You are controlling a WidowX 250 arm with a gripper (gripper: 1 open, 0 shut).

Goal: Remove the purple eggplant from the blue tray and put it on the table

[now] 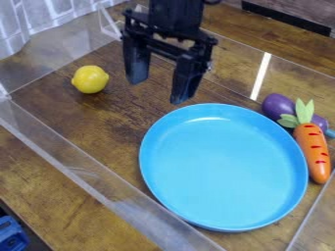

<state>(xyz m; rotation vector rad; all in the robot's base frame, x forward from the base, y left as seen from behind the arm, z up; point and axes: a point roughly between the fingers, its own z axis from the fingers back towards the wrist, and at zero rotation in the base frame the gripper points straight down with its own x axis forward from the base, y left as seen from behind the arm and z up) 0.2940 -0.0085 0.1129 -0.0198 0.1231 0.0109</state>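
The blue tray (229, 167) lies on the table (92, 123) at the front right, and nothing lies in it. The purple eggplant (279, 105) sits on the wood just beyond the tray's right rim, next to the carrot. My gripper (161, 74) hangs over the table's back middle, above the tray's far left rim and well left of the eggplant. Its two dark fingers (135, 59) stand apart, open, with nothing between them.
An orange carrot (314, 147) with green leaves lies along the tray's right side. A yellow lemon (89, 79) rests at the left. Low clear acrylic walls (66, 162) edge the tabletop.
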